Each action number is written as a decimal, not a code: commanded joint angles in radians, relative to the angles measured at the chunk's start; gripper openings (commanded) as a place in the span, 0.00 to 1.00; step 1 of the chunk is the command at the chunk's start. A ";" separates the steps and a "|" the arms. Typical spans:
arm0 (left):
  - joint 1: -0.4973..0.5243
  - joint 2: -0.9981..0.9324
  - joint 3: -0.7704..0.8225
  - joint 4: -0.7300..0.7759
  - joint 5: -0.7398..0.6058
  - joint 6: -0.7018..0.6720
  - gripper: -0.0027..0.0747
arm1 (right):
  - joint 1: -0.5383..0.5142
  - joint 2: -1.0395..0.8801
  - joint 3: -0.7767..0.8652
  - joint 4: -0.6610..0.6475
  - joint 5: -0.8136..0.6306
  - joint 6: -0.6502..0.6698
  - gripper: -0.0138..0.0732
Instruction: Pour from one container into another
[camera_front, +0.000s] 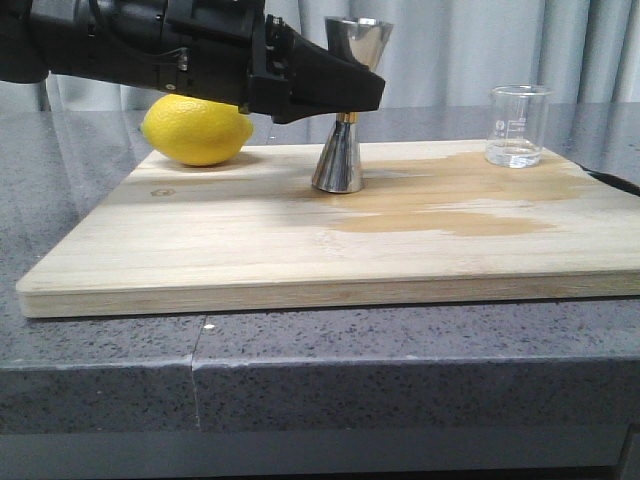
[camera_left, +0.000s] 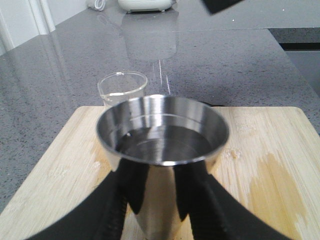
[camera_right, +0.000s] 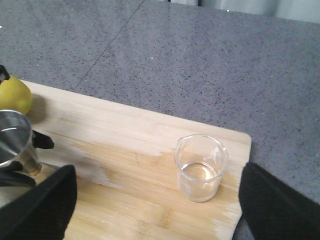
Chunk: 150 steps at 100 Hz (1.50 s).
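- Holding my left gripper level with the jigger, I see its black fingers pinching the steel body on both sides just above the gold waist band.
- From the left wrist camera, I look straight into the jigger's upper cup, and clear liquid lies in it.
- Upright on the wooden board, the jigger has its lower cone planted on the wood.
- To the left of the jigger, as the front camera sees it, a lemon lies on the board, partly under my left arm.
- Well to the right of the jigger, near the board's far right corner, the glass beaker stands upright with only a thin layer of clear liquid at the bottom.
- A darker wet patch stains the wood between the jigger and the beaker.
- Above the beaker, my right gripper is spread wide, one dark finger far on each side of the glass, touching nothing.
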 joint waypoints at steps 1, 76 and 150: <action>-0.005 -0.052 -0.028 -0.054 0.043 0.001 0.31 | -0.001 -0.074 -0.028 -0.007 -0.017 -0.008 0.84; -0.005 -0.058 -0.028 -0.033 -0.027 -0.062 0.65 | -0.001 -0.383 -0.028 -0.007 0.351 -0.001 0.84; -0.005 -0.590 -0.028 1.094 -0.255 -1.286 0.80 | -0.001 -0.445 -0.062 -0.451 0.617 0.442 0.84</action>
